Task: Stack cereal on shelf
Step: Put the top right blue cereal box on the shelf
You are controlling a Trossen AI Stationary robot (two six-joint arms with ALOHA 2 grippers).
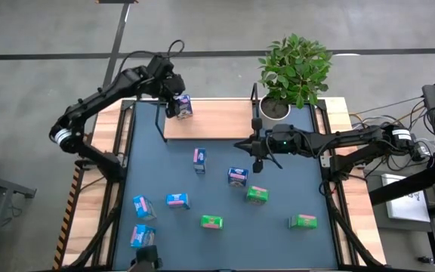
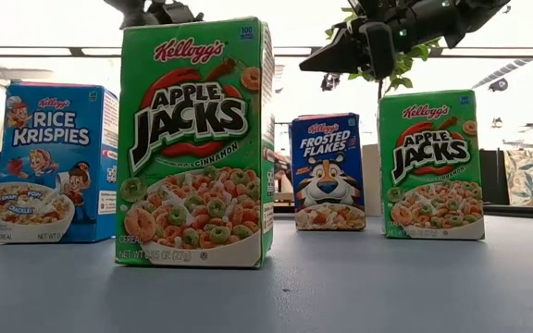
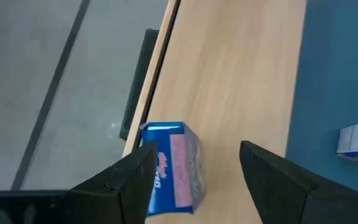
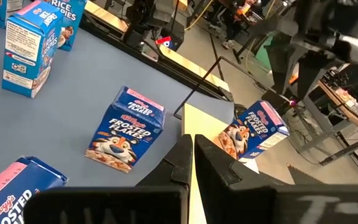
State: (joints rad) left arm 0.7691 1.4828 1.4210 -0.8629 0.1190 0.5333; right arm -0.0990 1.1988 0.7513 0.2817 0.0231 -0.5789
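From above, the low shelf of light wooden board with thin black wire ends [image 1: 217, 121] is seen at the far edge of the blue-topped table [image 1: 278, 234], and a small blue cereal box with pink marks [image 1: 183, 106] stands at its far left end. The left gripper [image 1: 174, 104] is held over that box. Only in the left wrist view is it shown that the jaws are spread, one finger [image 3: 132, 180] just beside the box [image 3: 173, 168] and the other well clear of it; the box is seen tilted near the board's edge.

The right gripper [image 1: 257, 157] is placed just in front of the shelf's right half, and its jaws are shown pressed together in its own wrist view, with nothing between them. A dark blue Frosted Flakes box [image 4: 129, 129] is seen upright nearby.

In the low view the printing can be read: two green Apple Jacks boxes [image 2: 195, 143] and a light blue Rice Krispies box [image 2: 54, 165], all upright on the table. A potted green plant [image 1: 293, 72] is seen beside the shelf's right end.
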